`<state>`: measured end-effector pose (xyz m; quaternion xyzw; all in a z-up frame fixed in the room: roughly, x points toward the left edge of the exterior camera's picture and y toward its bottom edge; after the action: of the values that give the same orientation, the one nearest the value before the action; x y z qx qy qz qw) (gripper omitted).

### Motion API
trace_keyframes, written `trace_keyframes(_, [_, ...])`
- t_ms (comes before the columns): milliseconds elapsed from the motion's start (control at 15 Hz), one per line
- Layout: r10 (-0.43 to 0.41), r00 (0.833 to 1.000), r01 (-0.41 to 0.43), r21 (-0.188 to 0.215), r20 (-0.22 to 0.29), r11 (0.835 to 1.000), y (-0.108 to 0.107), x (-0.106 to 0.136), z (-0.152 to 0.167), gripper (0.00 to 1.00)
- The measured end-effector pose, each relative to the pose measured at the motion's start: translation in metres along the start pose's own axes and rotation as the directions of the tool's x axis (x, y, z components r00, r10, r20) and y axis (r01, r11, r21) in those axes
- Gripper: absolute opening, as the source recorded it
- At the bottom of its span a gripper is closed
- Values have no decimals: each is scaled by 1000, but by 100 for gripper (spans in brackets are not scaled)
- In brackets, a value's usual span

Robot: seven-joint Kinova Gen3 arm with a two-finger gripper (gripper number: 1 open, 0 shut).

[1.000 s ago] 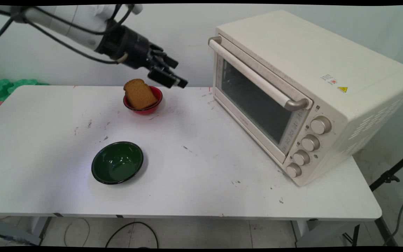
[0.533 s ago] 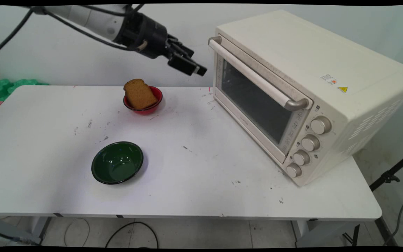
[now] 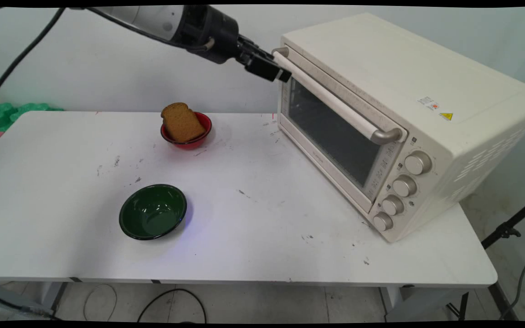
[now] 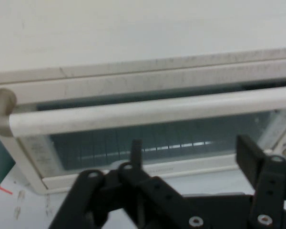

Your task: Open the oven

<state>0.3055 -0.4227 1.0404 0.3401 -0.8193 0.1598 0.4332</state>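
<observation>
The gripper is up in the air at the far end of the handle of the cream toaster oven, just beside the upper corner of the closed door. Its jaws stand apart and hold nothing. In the hand view the gripper looks straight at the handle and the glass door below it, with the fingers spread under the bar. To the left of the oven, on the white table, a red bowl carries a slice of brown bread leaning in it. A dark green bowl stands nearer to me, well apart from the oven.
</observation>
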Motion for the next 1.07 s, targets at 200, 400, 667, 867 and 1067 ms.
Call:
trace_keyframes(200, [-15,1000,15,5,-15,1000,2,7,4,0])
trace_keyframes(400, [-23,999,23,13,-27,1000,3,13,7,0])
trace_keyframes(667, [-16,999,17,26,-33,1000,1,17,6,0])
trace_keyframes(867, [-2,999,4,45,-39,999,-1,19,10,0])
trace_keyframes(1067, [17,999,-15,49,-34,999,3,21,28,0])
